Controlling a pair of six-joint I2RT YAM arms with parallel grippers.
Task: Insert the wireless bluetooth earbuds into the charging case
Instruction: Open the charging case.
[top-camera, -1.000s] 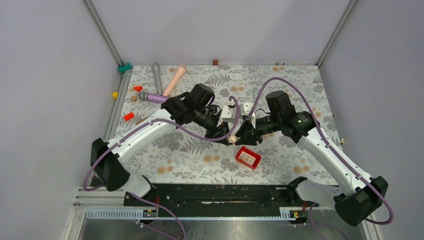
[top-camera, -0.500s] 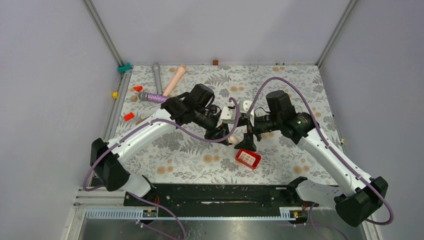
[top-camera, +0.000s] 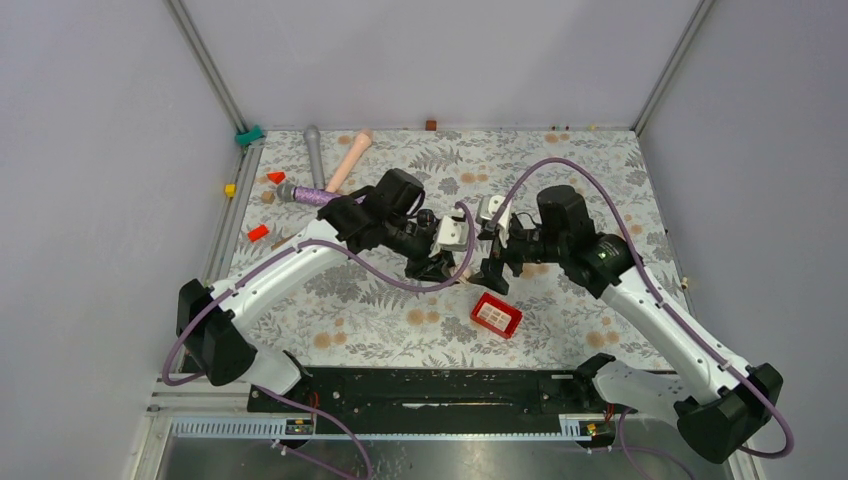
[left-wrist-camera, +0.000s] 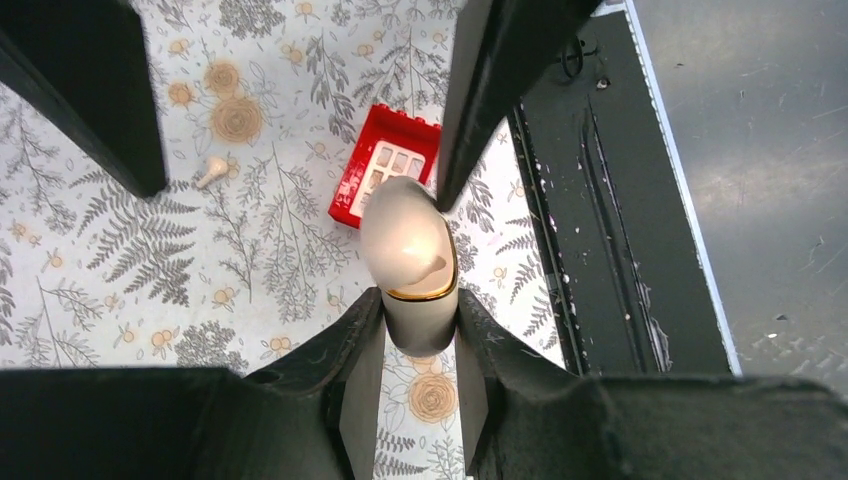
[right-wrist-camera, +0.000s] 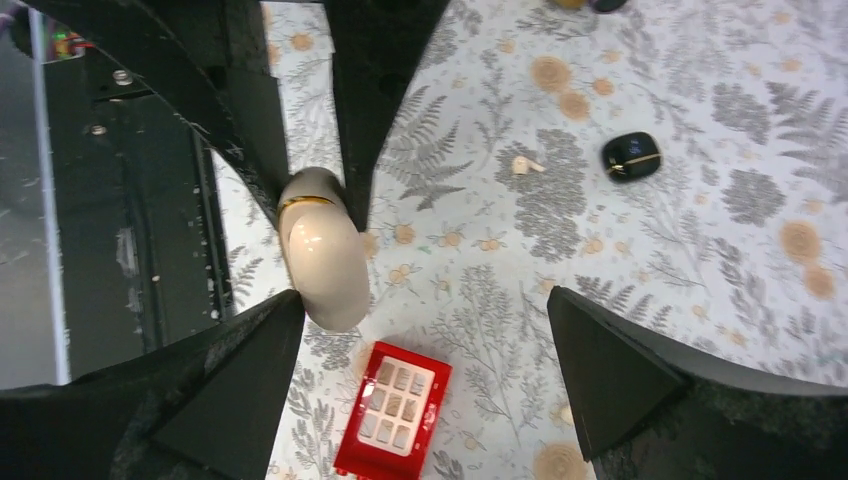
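Observation:
My left gripper (left-wrist-camera: 420, 300) is shut on the lower part of a cream charging case (left-wrist-camera: 405, 250) with a gold band; the case (right-wrist-camera: 322, 262) hangs above the flowered table. Its lid looks open. My right gripper (right-wrist-camera: 422, 300) stands wide open just right of the case, touching nothing, its black fingers (left-wrist-camera: 498, 90) flanking the case from the far side. One cream earbud (left-wrist-camera: 211, 172) lies loose on the table (right-wrist-camera: 524, 164), apart from both grippers. From above, the left gripper (top-camera: 440, 268) and right gripper (top-camera: 492, 275) face each other at mid-table.
A red box (top-camera: 496, 316) with a white grid lies below the grippers. A black rounded case (right-wrist-camera: 631, 156) rests farther off. Grey (top-camera: 314, 150), pink (top-camera: 349, 158) and purple (top-camera: 305, 195) rods and red cones (top-camera: 258, 233) sit at the back left. A black rail (top-camera: 430, 395) lines the near edge.
The right gripper has opened wide and drawn back a little from the case. The left gripper keeps its hold and has shifted slightly left.

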